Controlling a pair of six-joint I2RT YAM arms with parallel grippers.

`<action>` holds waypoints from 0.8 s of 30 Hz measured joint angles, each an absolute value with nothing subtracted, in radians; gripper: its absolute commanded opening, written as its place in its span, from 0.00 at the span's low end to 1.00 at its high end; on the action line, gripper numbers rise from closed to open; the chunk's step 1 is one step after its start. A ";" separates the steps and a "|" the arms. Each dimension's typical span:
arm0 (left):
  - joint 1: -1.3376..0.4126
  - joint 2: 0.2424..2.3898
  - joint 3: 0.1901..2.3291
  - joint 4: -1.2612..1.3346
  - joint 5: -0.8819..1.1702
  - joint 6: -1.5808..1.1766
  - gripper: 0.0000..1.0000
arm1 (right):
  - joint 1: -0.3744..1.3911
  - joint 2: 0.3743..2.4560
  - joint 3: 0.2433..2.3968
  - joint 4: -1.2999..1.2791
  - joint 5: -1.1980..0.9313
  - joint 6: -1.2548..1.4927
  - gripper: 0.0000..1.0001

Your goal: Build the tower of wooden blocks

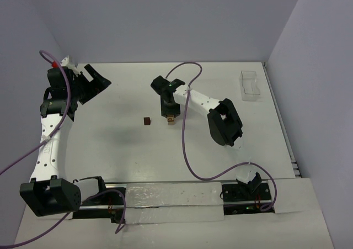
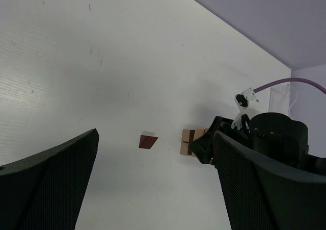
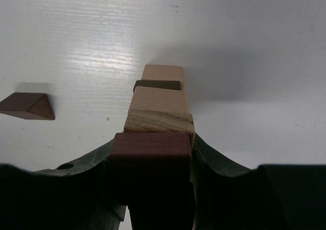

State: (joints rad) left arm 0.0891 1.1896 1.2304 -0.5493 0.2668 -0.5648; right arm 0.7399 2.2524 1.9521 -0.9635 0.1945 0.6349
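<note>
The tower (image 1: 171, 118) stands mid-table, a slim column of tan and brown cubes; the left wrist view shows its tan lower cubes (image 2: 187, 142). My right gripper (image 1: 169, 112) is over it, shut on a dark reddish-brown block (image 3: 151, 148) set on the tower's top. Below it in the right wrist view are tan blocks (image 3: 160, 101) and a thin dark layer. A loose dark brown block (image 1: 146, 121) lies on the table left of the tower, also in the right wrist view (image 3: 28, 106) and left wrist view (image 2: 147, 141). My left gripper (image 1: 95, 83) is open and empty, far back left.
A clear plastic tray (image 1: 251, 85) sits at the back right near the wall. Purple cables loop over the table beside each arm. A shiny strip (image 1: 171, 196) runs along the near edge between the arm bases.
</note>
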 measured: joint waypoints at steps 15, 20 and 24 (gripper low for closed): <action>0.089 1.190 1.230 -0.545 0.268 -0.565 0.99 | 0.737 2.252 1.940 -0.962 0.191 0.635 0.50; 0.089 1.190 1.230 -0.543 0.268 -0.565 0.99 | 0.737 2.252 1.940 -0.962 0.189 0.634 0.63; 0.089 1.190 1.230 -0.542 0.268 -0.565 0.99 | 0.737 2.252 1.940 -0.962 0.184 0.631 0.71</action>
